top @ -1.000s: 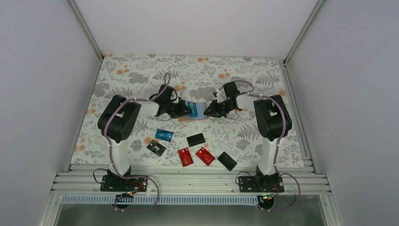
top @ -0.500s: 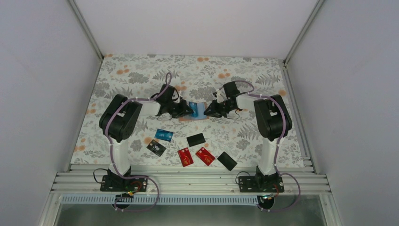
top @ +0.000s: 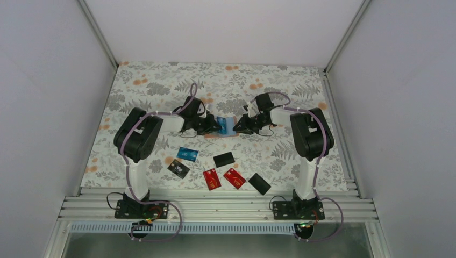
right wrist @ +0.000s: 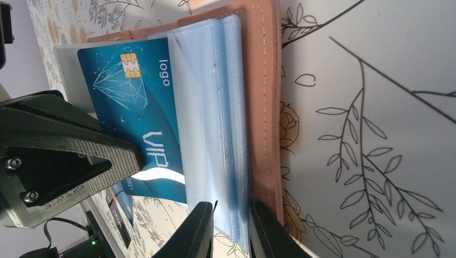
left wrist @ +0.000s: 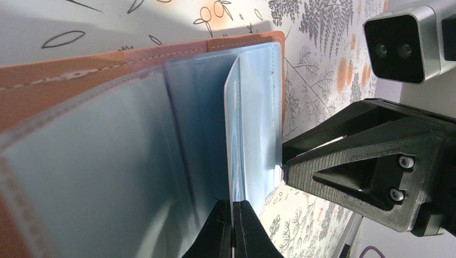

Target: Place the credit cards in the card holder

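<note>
Clearly tan holder [right wrist: 264, 107] w/ stitched edge

On the blue credit card [right wrist: 134, 113] sticking out of the card holder [right wrist: 264, 97], I can read "logo" beside the gold chip, "VIP" in large pale letters, and the digits "0821" at the corner farthest from the holder. The red card [top: 212, 179] on the worktop, nearer the arms than the holder, bears pale marks too small to read.

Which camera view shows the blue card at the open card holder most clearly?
The right wrist view: the blue card appears face-on, its chip and VIP print readable. The left wrist view catches only its thin edge; the top view shows just a small blue patch.
</note>
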Available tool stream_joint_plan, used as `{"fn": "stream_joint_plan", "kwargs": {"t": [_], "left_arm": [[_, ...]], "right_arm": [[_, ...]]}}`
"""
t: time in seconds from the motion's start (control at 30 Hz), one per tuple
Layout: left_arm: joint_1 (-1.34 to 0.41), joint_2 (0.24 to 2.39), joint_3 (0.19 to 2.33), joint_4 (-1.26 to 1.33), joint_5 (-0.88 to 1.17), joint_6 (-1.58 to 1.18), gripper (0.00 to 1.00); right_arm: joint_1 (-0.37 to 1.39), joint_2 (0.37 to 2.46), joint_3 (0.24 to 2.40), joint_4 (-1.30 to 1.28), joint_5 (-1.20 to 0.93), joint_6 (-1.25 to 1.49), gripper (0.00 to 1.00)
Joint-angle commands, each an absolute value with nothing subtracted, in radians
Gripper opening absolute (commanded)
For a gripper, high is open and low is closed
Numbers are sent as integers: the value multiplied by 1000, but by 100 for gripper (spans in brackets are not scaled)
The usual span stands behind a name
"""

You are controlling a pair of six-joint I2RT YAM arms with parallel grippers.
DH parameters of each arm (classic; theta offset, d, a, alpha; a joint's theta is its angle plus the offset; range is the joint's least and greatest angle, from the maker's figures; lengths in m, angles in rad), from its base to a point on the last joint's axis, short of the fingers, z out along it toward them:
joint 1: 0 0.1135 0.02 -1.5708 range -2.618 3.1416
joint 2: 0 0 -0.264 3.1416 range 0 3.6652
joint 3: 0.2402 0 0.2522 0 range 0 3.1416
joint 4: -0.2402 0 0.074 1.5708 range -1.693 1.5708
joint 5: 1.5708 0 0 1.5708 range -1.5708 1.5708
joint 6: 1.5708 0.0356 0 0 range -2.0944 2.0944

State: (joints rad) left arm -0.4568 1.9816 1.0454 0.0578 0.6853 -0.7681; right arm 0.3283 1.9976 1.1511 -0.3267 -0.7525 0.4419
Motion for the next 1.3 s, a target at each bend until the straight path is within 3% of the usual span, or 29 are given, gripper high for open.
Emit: {"fn": "stream_joint_plan", "kwargs": {"t": [0.0,0.97,1.27], "left_arm": [[-477,2029,1059,0,668,-768,2],[-501,2103,1132,-45,669,-727,2],[-502,2105,1144,-89,660,-687,2]], "right_arm": [[328,2003,1157,-324,-770,440,20],[326,2017,1202,-371,-763,399,19],[309,2017,1317,-465,-663,355,25]]}}
